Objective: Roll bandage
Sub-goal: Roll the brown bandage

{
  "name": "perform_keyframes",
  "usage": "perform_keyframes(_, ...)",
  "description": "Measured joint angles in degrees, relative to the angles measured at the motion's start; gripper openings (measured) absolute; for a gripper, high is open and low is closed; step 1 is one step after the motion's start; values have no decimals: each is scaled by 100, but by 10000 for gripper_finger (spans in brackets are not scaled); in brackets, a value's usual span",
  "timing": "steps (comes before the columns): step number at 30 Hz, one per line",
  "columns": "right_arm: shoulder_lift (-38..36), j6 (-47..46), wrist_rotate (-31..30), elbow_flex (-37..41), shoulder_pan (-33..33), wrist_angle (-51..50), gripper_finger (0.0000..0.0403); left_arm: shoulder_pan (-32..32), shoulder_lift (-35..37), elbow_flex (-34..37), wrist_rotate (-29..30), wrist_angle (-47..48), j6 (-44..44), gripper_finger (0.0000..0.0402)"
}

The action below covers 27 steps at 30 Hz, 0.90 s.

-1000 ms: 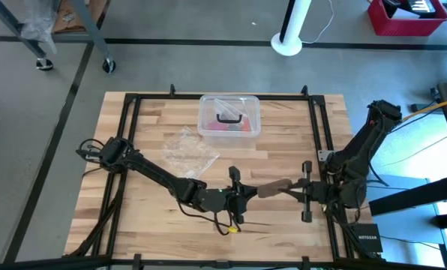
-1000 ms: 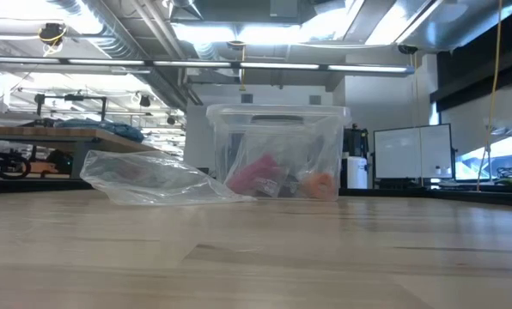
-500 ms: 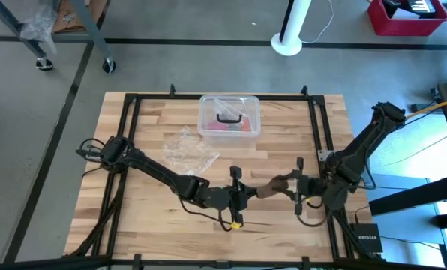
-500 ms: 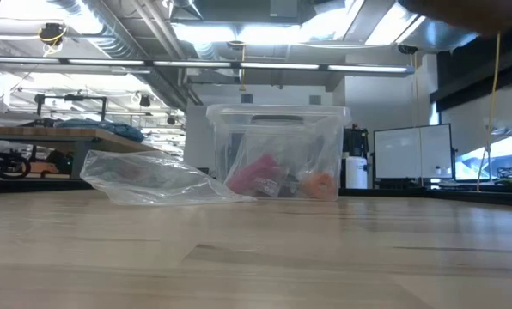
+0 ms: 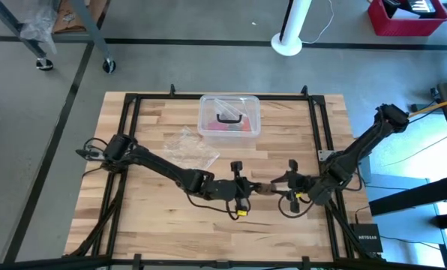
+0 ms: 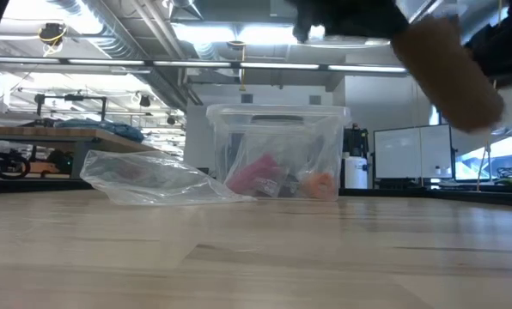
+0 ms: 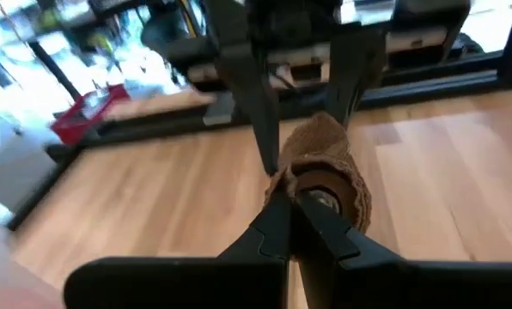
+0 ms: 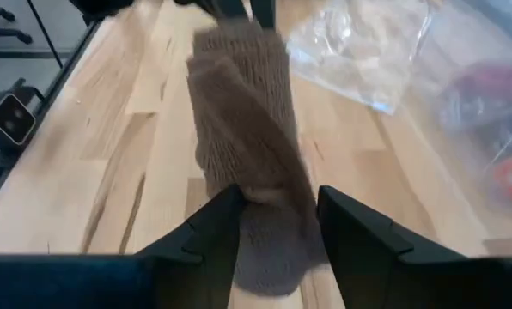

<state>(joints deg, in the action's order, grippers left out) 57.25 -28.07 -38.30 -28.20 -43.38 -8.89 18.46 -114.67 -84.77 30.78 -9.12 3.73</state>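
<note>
L gripper pinched on bandage; R gripper parted.

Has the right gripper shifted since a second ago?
Yes. The right gripper has moved left, away from the table frame's right rail.

We see the bandage as a coarse, ribbed knit cloth, matt and dull brown, wound on itself so its rough edge shows fuzzy at the roll's end. The table is pale butcher-block wood with a smooth, faintly satin finish, framed by matt black metal rails. Behind lie a thin, crinkled clear plastic bag that catches glossy highlights and a clear hard plastic box with a smooth, shiny wall; the gripper fingers look like matt black plastic.
</note>
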Motion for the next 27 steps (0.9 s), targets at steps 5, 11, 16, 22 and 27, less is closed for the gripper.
perform_keyframes(5, 2, -21, 106, 280, -6, 504, 160, -69, -521, 2, -61, -232, -380, 1)
perform_keyframes(11, 34, -436, 151, 602, -8, 602, 160, -79, -1000, -2, -118, -605, -875, 1)
perform_keyframes(16, 288, -595, 151, 861, -8, 935, 160, -68, -1177, 0, -121, -630, -1192, 1)
perform_keyframes(22, 479, -325, 211, 882, -8, 1222, 160, -59, -1430, -4, -118, -649, -1592, 1)
perform_keyframes(27, 476, -3, 728, 701, -8, 1203, 160, -43, -1665, -4, -115, -620, -1771, 1)
